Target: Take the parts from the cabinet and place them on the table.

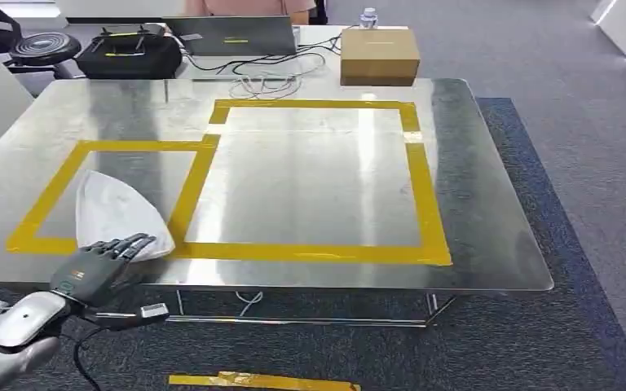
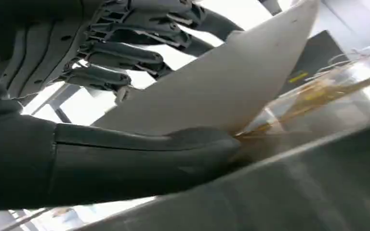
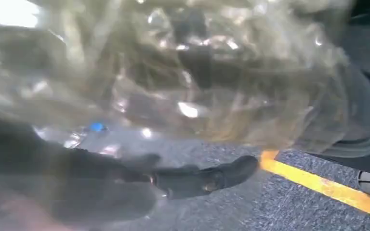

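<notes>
The left hand (image 1: 102,265) is at the near edge of the table (image 1: 489,228), with its fingers (image 2: 120,53) laid over the top of the white part (image 1: 114,213) and its thumb (image 2: 139,144) beneath the part's near edge, so the part is pinched between them. The part is a flat white sheet with a roughly triangular outline; it lies inside the small tape square (image 1: 57,191) at the table's near left corner, with its near edge over the yellow tape and the table rim. A larger tape rectangle (image 1: 420,187) adjoins the small square toward the table's centre. The right hand (image 3: 125,183) holds a crinkled clear bag (image 3: 183,77) above grey carpet (image 3: 250,211), close to a yellow floor line (image 3: 327,185); the picture is blurred, and the exact finger position on the bag cannot be told. Beyond the table's far edge stand a cardboard box (image 1: 377,55), a laptop (image 1: 232,37) and a black bag (image 1: 129,53).
</notes>
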`<action>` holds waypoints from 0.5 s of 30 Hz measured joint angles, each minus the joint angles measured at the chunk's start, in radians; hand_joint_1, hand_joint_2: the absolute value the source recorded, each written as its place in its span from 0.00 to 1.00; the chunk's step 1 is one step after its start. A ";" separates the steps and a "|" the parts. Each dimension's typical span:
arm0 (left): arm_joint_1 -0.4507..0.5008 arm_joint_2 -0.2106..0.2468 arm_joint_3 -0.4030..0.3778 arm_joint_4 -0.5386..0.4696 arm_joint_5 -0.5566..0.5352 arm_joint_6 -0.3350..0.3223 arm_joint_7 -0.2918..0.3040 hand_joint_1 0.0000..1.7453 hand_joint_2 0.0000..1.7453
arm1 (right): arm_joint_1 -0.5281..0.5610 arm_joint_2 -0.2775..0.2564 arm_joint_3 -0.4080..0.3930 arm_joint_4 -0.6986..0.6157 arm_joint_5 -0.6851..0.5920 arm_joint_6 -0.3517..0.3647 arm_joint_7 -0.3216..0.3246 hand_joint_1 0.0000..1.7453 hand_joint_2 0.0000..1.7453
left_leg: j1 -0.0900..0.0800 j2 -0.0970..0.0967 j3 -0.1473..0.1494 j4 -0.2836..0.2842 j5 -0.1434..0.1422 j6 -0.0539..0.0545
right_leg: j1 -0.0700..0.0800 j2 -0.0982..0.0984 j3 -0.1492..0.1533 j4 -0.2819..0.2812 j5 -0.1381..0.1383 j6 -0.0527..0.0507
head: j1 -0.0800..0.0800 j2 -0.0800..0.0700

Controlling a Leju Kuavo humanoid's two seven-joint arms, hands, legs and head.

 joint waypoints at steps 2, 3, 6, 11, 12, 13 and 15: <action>-0.001 0.000 0.004 0.000 0.000 -0.002 0.000 0.00 0.00 | 0.000 0.000 0.000 0.000 0.000 -0.002 0.000 0.00 0.00 | 0.000 0.000 0.000 0.000 0.000 0.000 | 0.000 0.000 0.000 0.000 0.000 0.000 | 0.000 0.000; -0.001 -0.002 0.006 0.000 0.000 -0.002 0.000 0.00 0.00 | 0.000 0.000 0.000 0.000 0.000 -0.002 0.000 0.00 0.00 | 0.000 0.000 0.000 0.000 0.000 0.000 | 0.000 0.000 0.000 0.000 0.000 0.000 | 0.000 0.000; -0.002 -0.005 0.011 0.000 0.000 -0.008 0.000 0.00 0.00 | 0.000 0.000 0.000 0.000 0.000 -0.004 0.000 0.00 0.00 | 0.000 0.000 0.000 0.000 0.000 0.000 | 0.000 0.000 0.000 0.000 0.000 0.000 | 0.000 0.000; 0.003 -0.010 0.019 -0.001 0.000 -0.010 -0.002 0.00 0.00 | 0.000 0.001 0.000 0.000 0.000 -0.007 0.000 0.00 0.00 | 0.000 0.000 0.000 0.000 0.000 0.000 | 0.000 0.000 0.000 0.000 0.000 0.000 | 0.000 0.000; 0.004 -0.011 0.021 -0.001 0.002 -0.005 -0.002 0.00 0.00 | -0.001 0.001 0.000 0.000 0.000 -0.007 0.000 0.00 0.00 | 0.000 0.000 0.000 0.000 0.000 0.000 | 0.000 0.000 0.000 0.000 0.000 0.000 | 0.000 0.000; 0.004 -0.013 0.024 -0.001 0.003 -0.001 -0.002 0.00 0.00 | -0.001 0.001 0.000 0.000 0.000 -0.007 0.000 0.00 0.00 | 0.000 0.000 0.000 0.000 0.000 0.000 | 0.000 0.000 0.000 0.000 0.000 0.000 | 0.000 0.000; 0.004 -0.013 0.025 -0.001 0.003 0.004 -0.002 0.00 0.00 | -0.001 0.001 0.000 0.000 0.000 -0.007 0.000 0.00 0.00 | 0.000 0.000 0.000 0.000 0.000 0.000 | 0.000 0.000 0.000 0.000 0.000 0.000 | 0.000 0.000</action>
